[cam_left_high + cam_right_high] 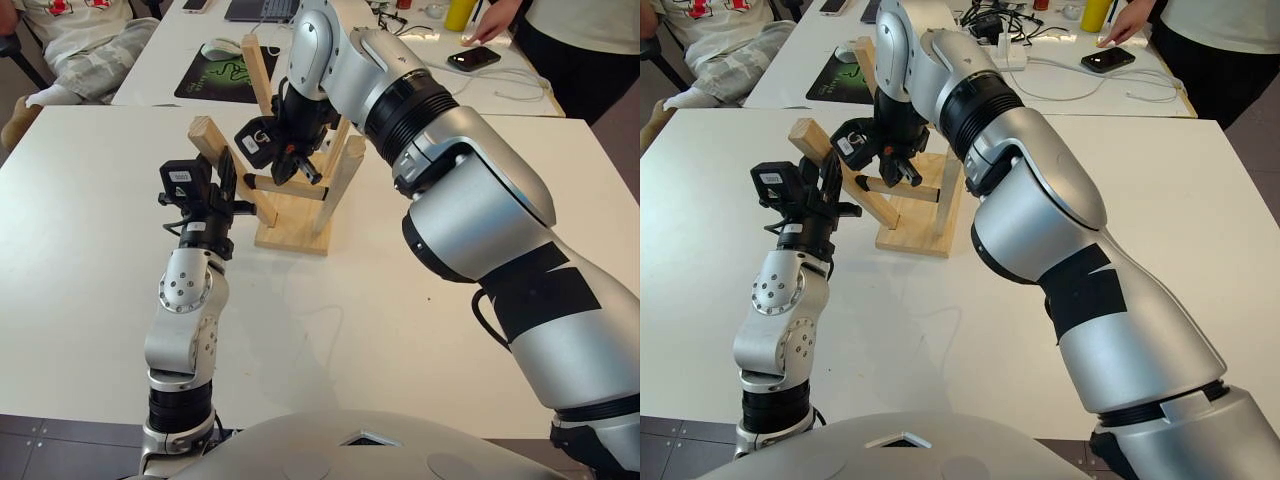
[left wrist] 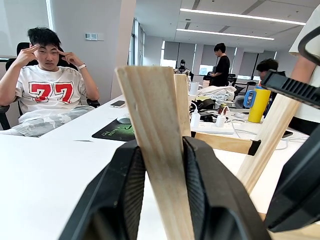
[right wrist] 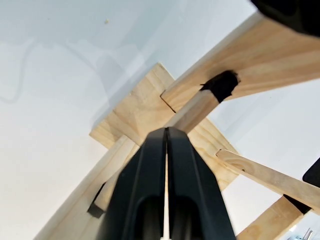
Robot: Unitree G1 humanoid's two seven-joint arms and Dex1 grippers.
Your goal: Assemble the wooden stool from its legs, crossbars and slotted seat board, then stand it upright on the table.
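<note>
The wooden stool lies upside down on the white table [image 1: 90, 300], its seat board [image 1: 292, 236] flat and its legs pointing up. My left gripper [image 1: 226, 192] is shut on the leaning near-left leg [image 1: 212, 142], and its black fingers [image 2: 125, 185] clamp both sides of the leg [image 2: 157, 140]. A crossbar [image 1: 290, 187] runs between the legs, and its end is wrapped in black and meets a leg [image 3: 222, 84]. My right gripper [image 1: 296, 166] comes down from above with its fingers [image 3: 150, 165] shut together, tips against the crossbar [image 3: 192, 112].
Behind the stool stands a second table with a black mouse pad [image 1: 215, 75], a phone [image 1: 473, 58], cables and a yellow bottle [image 1: 460, 12]. Bare table surface lies to the left, right and front of the stool.
</note>
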